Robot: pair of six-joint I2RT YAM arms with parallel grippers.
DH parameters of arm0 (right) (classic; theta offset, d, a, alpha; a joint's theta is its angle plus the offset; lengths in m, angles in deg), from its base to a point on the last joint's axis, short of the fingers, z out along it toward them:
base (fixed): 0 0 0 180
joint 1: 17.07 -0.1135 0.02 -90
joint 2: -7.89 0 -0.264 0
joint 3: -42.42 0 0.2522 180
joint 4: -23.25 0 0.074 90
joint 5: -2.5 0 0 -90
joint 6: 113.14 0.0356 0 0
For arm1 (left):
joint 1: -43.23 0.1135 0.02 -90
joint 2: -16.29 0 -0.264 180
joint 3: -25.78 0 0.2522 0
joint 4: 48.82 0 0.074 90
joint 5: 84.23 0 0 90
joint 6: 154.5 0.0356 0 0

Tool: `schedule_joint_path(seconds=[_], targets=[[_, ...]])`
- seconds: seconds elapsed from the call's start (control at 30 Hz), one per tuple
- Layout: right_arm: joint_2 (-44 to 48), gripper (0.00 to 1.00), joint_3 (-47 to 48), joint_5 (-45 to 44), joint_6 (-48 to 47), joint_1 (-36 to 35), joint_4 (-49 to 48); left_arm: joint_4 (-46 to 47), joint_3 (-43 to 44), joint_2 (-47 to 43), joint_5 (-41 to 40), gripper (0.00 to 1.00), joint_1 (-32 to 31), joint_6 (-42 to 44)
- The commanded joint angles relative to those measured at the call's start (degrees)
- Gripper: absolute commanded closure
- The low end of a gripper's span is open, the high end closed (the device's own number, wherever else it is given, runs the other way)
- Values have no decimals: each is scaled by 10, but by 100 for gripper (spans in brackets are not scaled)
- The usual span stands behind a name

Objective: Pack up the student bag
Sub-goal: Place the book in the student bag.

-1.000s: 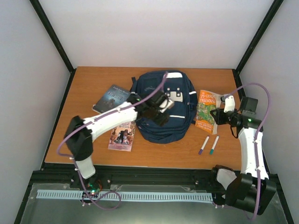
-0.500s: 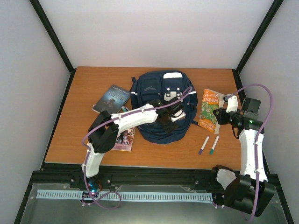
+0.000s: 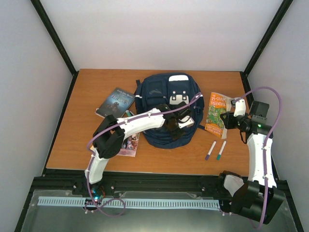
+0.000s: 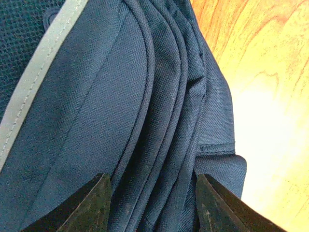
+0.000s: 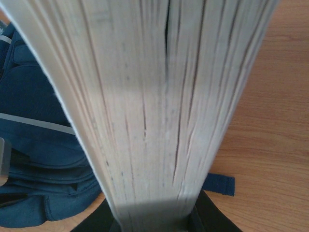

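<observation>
The student bag (image 3: 164, 96), navy with white stripes, lies flat in the middle of the table. My left gripper (image 3: 180, 122) rests on its lower right part. In the left wrist view the gripper (image 4: 153, 205) is open, its fingers (image 4: 91, 205) on either side of folds of the bag's fabric (image 4: 120, 96). My right gripper (image 3: 227, 119) is shut on an orange and green Treehouse book (image 3: 216, 113), tilted up just right of the bag. The right wrist view shows the gripper (image 5: 154, 220) clamping the book's page edge (image 5: 154, 106), with the bag (image 5: 38, 159) at the left.
A dark book (image 3: 116, 101) lies left of the bag. A pink-covered book (image 3: 126, 141) lies under my left arm. Two markers (image 3: 211, 150) (image 3: 221, 150) lie near the front right. A loose bag strap (image 5: 219, 183) lies on the wood by the held book.
My left arm has come down over the bag's lower right part. My right gripper still holds the Treehouse book tilted up.
</observation>
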Motion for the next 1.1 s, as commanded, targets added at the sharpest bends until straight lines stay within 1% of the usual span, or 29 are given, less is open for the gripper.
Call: schedule_joint_path(seconds=[0.0, 0.07, 0.2, 0.33, 0.4, 0.47, 0.5, 0.53, 0.57, 0.6, 0.7, 0.87, 0.93, 1.07], targets=[[2, 97, 4, 18, 1, 5, -30, -14, 10, 26, -2, 52, -8, 17], [2, 97, 4, 18, 0, 5, -30, -24, 19, 34, 0, 57, -11, 15], [-1, 97, 4, 20, 0, 5, -29, -9, 12, 19, -10, 61, -21, 15], [-2, 97, 4, 20, -1, 5, -27, -9, 8, 14, -19, 58, -27, 20], [-2, 97, 4, 20, -2, 5, -28, -7, 2, 9, -27, 55, -36, 29], [-1, 97, 4, 21, -2, 5, -27, 0, -8, -3, -39, 54, -51, 37], [-2, 97, 4, 21, -1, 5, -27, 5, -12, -8, -41, 57, -56, 37], [-2, 97, 4, 21, -2, 5, -26, 5, -11, -9, -35, 64, -57, 34], [-2, 97, 4, 22, -2, 5, -27, 0, -7, -5, -36, 69, -57, 30], [-2, 97, 4, 23, -2, 5, -26, -9, 3, 5, -47, 69, -57, 24], [-3, 97, 5, 23, -3, 5, -25, -18, 15, 26, -97, 62, -57, 17], [-2, 97, 5, 24, -3, 5, -24, -23, 27, 52, -137, 57, -57, 19], [-1, 97, 4, 23, -4, 5, -25, -26, 31, 57, -145, 56, -57, 19], [-2, 97, 3, 23, -3, 6, -25, -24, 40, 61, -158, 68, -57, 24]])
